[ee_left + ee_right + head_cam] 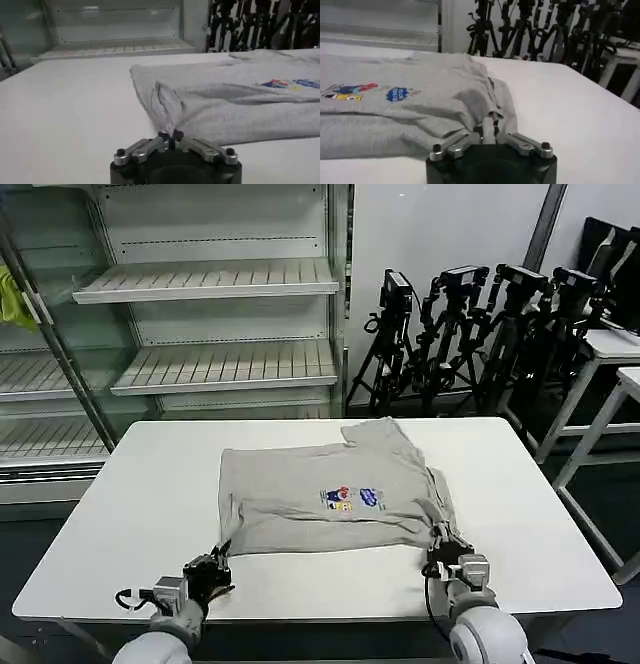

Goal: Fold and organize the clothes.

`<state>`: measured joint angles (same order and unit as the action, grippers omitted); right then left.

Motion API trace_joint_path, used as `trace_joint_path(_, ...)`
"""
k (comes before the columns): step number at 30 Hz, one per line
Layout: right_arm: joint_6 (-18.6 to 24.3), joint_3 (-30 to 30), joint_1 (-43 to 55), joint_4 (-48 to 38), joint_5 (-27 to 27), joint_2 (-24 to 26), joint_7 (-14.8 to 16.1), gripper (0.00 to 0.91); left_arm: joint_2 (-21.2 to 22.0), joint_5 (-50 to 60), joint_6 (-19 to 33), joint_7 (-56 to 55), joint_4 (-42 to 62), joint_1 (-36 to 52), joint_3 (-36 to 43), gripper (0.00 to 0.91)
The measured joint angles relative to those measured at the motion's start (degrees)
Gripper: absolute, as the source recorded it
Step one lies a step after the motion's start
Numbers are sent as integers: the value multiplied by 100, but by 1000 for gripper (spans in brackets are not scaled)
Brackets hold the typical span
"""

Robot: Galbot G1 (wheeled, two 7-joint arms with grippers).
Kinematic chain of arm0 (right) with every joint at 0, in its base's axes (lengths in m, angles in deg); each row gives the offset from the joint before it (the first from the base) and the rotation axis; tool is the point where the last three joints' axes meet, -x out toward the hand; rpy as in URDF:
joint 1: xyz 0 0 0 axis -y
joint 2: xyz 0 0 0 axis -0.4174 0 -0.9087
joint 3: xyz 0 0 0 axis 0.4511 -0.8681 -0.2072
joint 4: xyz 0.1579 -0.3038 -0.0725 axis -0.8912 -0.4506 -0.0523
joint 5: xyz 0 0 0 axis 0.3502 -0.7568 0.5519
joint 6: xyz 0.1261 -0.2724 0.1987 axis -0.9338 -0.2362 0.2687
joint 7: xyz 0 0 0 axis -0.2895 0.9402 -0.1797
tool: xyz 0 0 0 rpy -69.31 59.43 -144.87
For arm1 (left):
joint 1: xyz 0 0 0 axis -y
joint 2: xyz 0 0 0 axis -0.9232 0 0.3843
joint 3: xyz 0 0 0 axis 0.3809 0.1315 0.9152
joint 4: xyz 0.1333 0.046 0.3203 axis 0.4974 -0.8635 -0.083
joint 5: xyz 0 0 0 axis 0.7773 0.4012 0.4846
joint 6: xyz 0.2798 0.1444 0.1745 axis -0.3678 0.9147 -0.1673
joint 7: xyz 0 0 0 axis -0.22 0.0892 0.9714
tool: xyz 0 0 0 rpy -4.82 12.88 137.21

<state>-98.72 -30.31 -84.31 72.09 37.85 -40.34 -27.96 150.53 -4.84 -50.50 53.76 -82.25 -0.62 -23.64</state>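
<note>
A light grey shirt [300, 484] with a small multicoloured chest print [350, 499] lies partly folded in the middle of the white table [130, 514]. My left gripper [214, 568] is at the shirt's near left corner. In the left wrist view the left gripper [170, 134] is shut on a pinched-up fold of the grey shirt [235, 100]. My right gripper [441, 548] is at the near right corner. There the right gripper [488, 126] holds a bunched edge of the shirt [420, 105] between its fingers.
A metal shelving unit [210, 279] stands behind the table, with a yellow-green cloth [12, 299] at its far left. Several black tripods [470, 334] crowd the back right. White side tables [620, 384] stand to the right. Bare tabletop lies on both sides of the shirt.
</note>
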Motion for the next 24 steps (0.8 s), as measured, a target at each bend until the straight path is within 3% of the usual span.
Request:
trace_joint_path(7,-17,268,-810,741,-53,98,51,0,44,110,-22,-27,-571,-696,-191,50)
trace_joint_path(8,-16,312,-947,864,-77,105,60,574,60,119,-23,-35,-652,-805,-227,50)
trace_joint_path(9,-15,346,-1065,974,-99,110,62,907,79,123,-24,-42,-741,-932,-271,262)
trace_joint_path(10,-17,375,-1165,1068,-121,115,62,907,98,129,-25,-45,-821,-1052,-312,645)
trace_joint_path(11,-15,399,-1262,1155,-134,125,67,907,111,140,-27,-45,-899,-1171,-355,907)
trace_joint_path(24,218,840,-1652,1946,-82,226,0,907,128,146,-132,-148,-1514,-1949,-882,907)
